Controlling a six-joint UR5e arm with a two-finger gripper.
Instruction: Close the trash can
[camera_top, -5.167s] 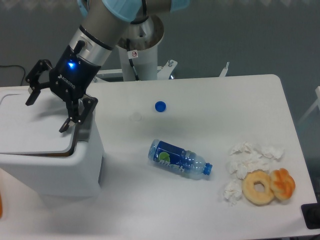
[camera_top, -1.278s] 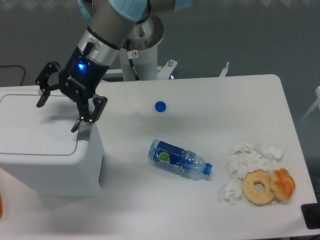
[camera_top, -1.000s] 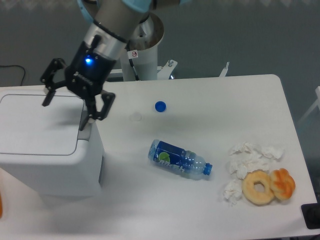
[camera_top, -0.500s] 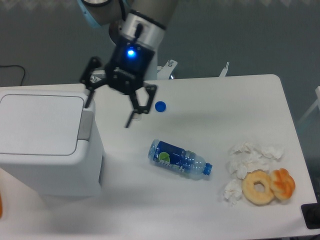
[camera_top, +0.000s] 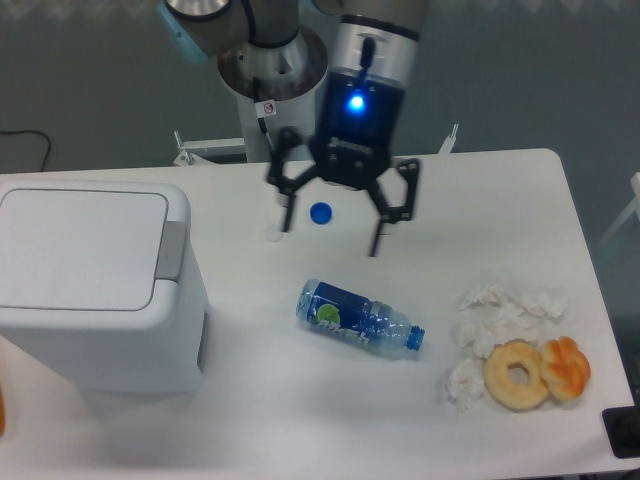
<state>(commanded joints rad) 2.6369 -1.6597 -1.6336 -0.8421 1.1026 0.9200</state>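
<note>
Now my gripper (camera_top: 333, 228) hangs with fingers spread wide, holding nothing, above the white table (camera_top: 480, 190) near the blue cap (camera_top: 320, 212). Well to its right the trash can (camera_top: 95, 290) stands with its lid flat. A bottle (camera_top: 358, 318) lies on its side; tissues (camera_top: 495, 320) and two donuts (camera_top: 538, 371) sit near the table's left edge. Grey floor lies behind.

The white table (camera_top: 500, 190) bears the trash can (camera_top: 95, 285), bottle (camera_top: 358, 318), blue cap (camera_top: 320, 212), tissues (camera_top: 495, 320), and doughnuts (camera_top: 535, 372).
</note>
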